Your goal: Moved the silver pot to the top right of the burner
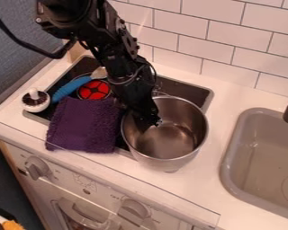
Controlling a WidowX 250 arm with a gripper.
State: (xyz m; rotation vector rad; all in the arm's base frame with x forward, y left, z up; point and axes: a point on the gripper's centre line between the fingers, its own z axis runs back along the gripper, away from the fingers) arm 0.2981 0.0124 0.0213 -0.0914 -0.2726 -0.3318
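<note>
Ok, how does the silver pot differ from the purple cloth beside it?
The pot is shiny metal, while the cloth is fuzzy. The pot has a round rim and deep, stiff walls; the cloth is spread out roughly four-sided. The pot is nearer the sink than the cloth. Both cover part of the dark stove top.

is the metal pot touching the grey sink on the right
Apart. The camera view shows a strip of white counter running between the right side of the pot and the rim of the sink.
</note>
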